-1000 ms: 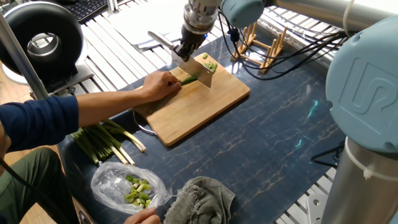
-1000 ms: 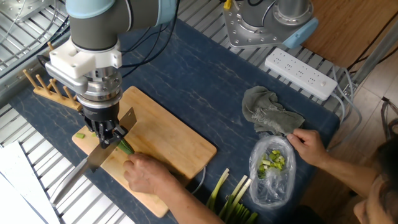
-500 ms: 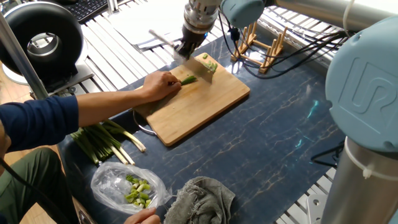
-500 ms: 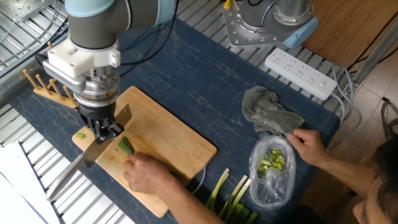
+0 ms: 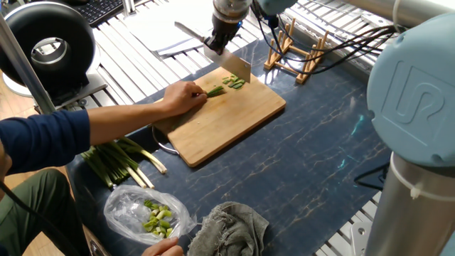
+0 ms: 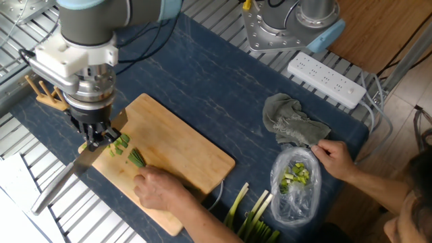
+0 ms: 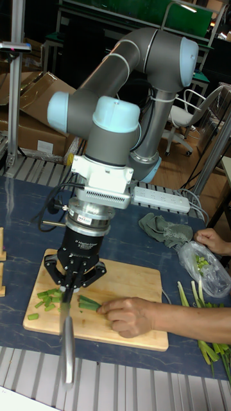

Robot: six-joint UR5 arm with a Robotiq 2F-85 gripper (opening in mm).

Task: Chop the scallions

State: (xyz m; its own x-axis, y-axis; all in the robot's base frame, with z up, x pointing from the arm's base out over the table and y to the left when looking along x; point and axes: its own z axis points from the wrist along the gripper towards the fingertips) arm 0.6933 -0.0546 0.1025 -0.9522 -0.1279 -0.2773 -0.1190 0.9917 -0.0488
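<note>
Since a second ago the claw (image 6: 96, 133) and its knife (image 6: 71, 170) have shifted toward the far-left end of the cutting board (image 6: 182, 155), and more short green bits now lie loose there. Its fingers are clamped on the knife's spine, the blade angled down with its edge near the board's end. Just beside the blade sit the scallions (image 6: 129, 150): a scatter of short cut bits and, a little nearer the person, the bright-green stub of the stalks, pinned to the board by a person's hand (image 6: 160, 188) whose fingertips rest on them. In the tall fixed view the claw (image 7: 76, 280) hangs over the cut bits (image 7: 46, 299) at the board's left part. Well apart on the dark desk (image 5: 313, 142), a thicker bundle of stalks (image 5: 117, 160) lies near the board's end, beside a clear plastic bag (image 5: 146, 213) of pale chunks held by the person's other hand (image 6: 334, 156), with a grey rag (image 6: 290, 121) just next to it.
</note>
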